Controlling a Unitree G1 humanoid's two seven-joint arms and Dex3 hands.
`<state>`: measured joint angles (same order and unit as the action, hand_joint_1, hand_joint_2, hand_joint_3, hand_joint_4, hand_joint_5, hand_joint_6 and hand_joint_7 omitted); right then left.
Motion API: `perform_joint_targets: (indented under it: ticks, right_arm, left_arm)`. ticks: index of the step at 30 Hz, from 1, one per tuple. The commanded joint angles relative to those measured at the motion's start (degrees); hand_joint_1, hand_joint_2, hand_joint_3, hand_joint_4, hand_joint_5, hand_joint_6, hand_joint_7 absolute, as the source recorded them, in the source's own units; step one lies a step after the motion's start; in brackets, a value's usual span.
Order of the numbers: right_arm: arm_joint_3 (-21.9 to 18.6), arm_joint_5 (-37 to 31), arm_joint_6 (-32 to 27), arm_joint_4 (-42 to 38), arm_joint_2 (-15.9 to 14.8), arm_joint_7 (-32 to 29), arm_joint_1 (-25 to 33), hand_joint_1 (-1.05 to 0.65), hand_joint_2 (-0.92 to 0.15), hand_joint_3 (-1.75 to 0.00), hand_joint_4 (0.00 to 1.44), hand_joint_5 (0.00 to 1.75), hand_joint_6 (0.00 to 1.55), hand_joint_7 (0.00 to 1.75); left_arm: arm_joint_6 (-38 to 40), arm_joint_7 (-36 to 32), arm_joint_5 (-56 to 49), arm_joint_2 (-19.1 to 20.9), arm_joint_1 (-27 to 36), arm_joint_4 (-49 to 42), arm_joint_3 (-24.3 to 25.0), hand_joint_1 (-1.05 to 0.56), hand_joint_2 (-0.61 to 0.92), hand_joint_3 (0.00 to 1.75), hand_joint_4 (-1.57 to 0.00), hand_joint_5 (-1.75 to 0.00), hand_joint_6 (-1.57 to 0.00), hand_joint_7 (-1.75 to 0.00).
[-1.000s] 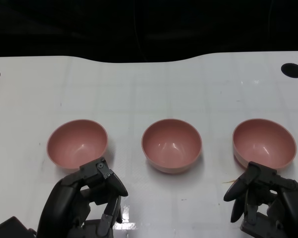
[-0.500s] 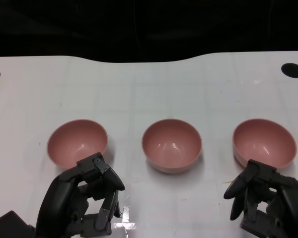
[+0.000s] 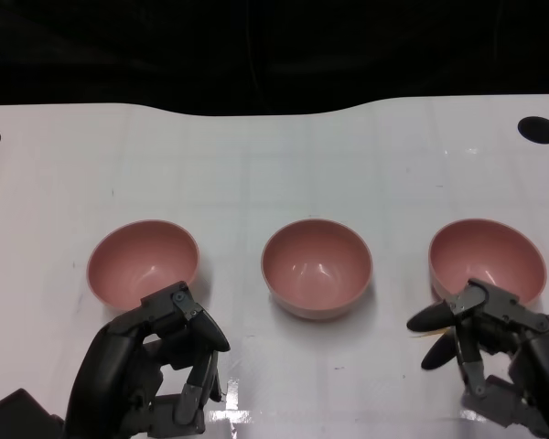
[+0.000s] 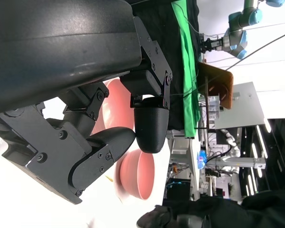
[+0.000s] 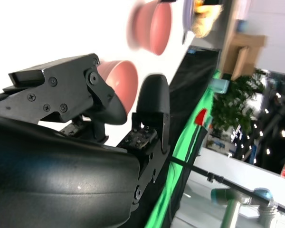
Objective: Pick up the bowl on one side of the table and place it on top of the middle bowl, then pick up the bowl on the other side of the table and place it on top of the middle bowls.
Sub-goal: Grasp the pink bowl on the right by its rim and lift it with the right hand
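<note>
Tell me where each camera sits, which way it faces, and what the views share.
Head view: above the white table, looking down on three pink bowls; left hand and right hand show.
Left wrist view: behind the left hand, facing the middle bowl.
Right wrist view: behind the right hand, facing the middle and left bowls.
Shared: the middle bowl appears in all three.

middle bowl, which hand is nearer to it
Left. The left hand sits just below the left bowl; the right hand is farther off, by the right bowl.

Three pink bowls upright in a row: left bowl (image 3: 143, 264), middle bowl (image 3: 317, 267), right bowl (image 3: 487, 262)
</note>
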<state>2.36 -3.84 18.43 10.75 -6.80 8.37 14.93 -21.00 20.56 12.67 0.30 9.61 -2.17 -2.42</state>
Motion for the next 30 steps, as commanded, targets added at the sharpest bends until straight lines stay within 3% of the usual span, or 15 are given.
perform_joint_targets:
  ticks: [1, 3, 4, 5, 8, 12, 16, 21, 30]
  right_arm:
    - [-0.55, -1.49, -0.11, 0.3, -1.34, -0.43, -0.4, -0.25, -0.75, -0.43, 0.4, 0.98, 0.47, 0.56]
    - [-0.53, -1.61, -0.11, 0.29, -1.35, -0.5, -0.42, -0.25, -0.76, -0.4, 0.4, 0.97, 0.47, 0.54]
    - [-1.21, -5.44, -0.79, 1.16, -2.75, -1.5, -0.81, -0.25, -0.77, -0.39, 0.4, 0.97, 0.47, 0.54]
    - [-1.73, -8.4, -1.3, 1.82, -3.75, -2.27, -1.11, -0.35, -0.81, -0.22, 0.25, 0.88, 0.36, 0.39]
    - [-2.13, -11.97, -2.17, 2.69, -4.68, -3.37, -1.37, -0.41, -0.87, -0.05, 0.16, 0.82, 0.31, 0.25]
    - [-2.12, -13.68, -2.08, 2.97, -5.22, -3.99, -1.47, -0.42, -0.88, -0.02, 0.13, 0.8, 0.29, 0.21]
    - [-1.97, -29.36, -5.24, 5.44, -8.34, -7.78, -2.82, -0.56, -0.86, 0.0, 0.03, 0.74, 0.23, 0.15]
    - [-1.3, -34.95, -7.68, 5.92, -8.93, -9.2, -4.02, -0.61, -0.84, 0.0, 0.0, 0.67, 0.2, 0.11]
    - [1.92, -48.85, -17.87, 6.15, -11.68, -6.8, -8.6, -0.68, -0.83, 0.0, 0.0, 0.49, 0.16, 0.07]
  left_arm:
    - [-0.51, 0.22, 0.11, 0.46, -0.17, -0.54, 0.28, -0.22, 0.44, 1.27, -0.88, -1.72, -0.79, -1.5]
    - [-0.51, 0.22, 0.11, 0.45, -0.18, -0.55, 0.29, -0.22, 0.44, 1.27, -0.88, -1.71, -0.8, -1.5]
    - [-0.64, 0.2, 0.04, 0.35, -0.26, -0.63, 0.21, -0.22, 0.44, 1.27, -0.88, -1.71, -0.8, -1.5]
    - [-0.74, 0.17, -0.02, 0.28, -0.32, -0.7, 0.15, -0.23, 0.44, 1.27, -0.88, -1.72, -0.79, -1.5]
    - [-0.87, 0.16, -0.08, 0.19, -0.39, -0.8, 0.1, -0.23, 0.43, 1.28, -0.88, -1.72, -0.79, -1.5]
    - [-1.18, 0.35, 0.01, 0.18, -0.45, -0.93, 0.1, -0.23, 0.43, 1.28, -0.88, -1.72, -0.78, -1.51]
    - [-0.63, 0.25, 0.08, 0.36, -0.14, -0.43, 0.19, -0.24, 0.43, 1.28, -0.87, -1.73, -0.78, -1.52]
    - [-0.57, 0.5, 0.47, 0.36, -0.3, -0.57, 0.27, -0.23, 0.45, 1.26, -0.86, -1.72, -0.77, -1.51]
    - [-0.78, 0.69, 0.72, 0.38, 0.07, -0.35, 0.21, -0.21, 0.46, 1.25, -0.86, -1.72, -0.77, -1.51]
